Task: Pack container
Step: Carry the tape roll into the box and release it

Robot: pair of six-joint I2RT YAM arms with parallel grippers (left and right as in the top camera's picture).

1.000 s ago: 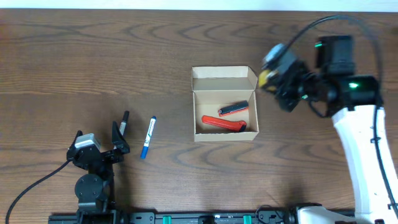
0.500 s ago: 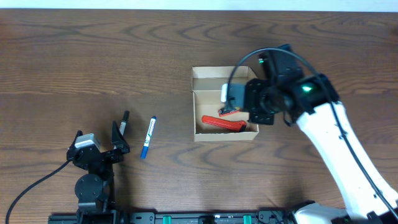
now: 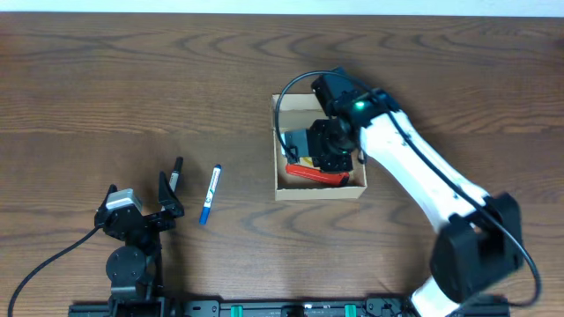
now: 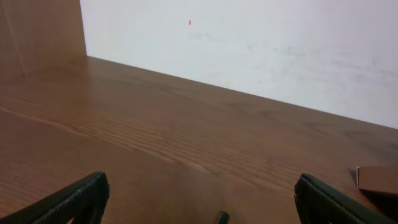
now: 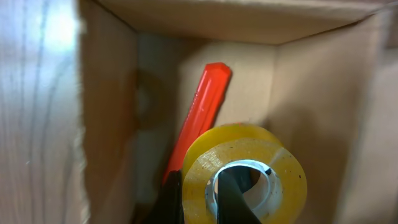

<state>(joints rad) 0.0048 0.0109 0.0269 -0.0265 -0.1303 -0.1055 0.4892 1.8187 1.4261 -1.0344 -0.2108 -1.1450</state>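
Observation:
The container (image 3: 318, 104), a small tan cardboard box with its flap open, sits mid-table. A red tool (image 3: 319, 177) lies along its near wall and also shows in the right wrist view (image 5: 200, 106). My right gripper (image 3: 306, 153) reaches down inside the box. It (image 5: 202, 190) is shut on a yellow tape roll (image 5: 287, 176), one finger through the core, well above the box floor. My left gripper (image 3: 139, 196) rests open and empty at the near left; the left wrist view (image 4: 202, 194) shows its fingers wide apart.
A black marker (image 3: 175, 173) and a blue marker (image 3: 210, 194) lie on the table just right of the left gripper. The black marker's tip (image 4: 222, 218) shows between the left fingers. The right arm spans from the box to the near right.
My right arm has swung left from the table's right side and down into the box, carrying the tape roll. The left arm has not moved.

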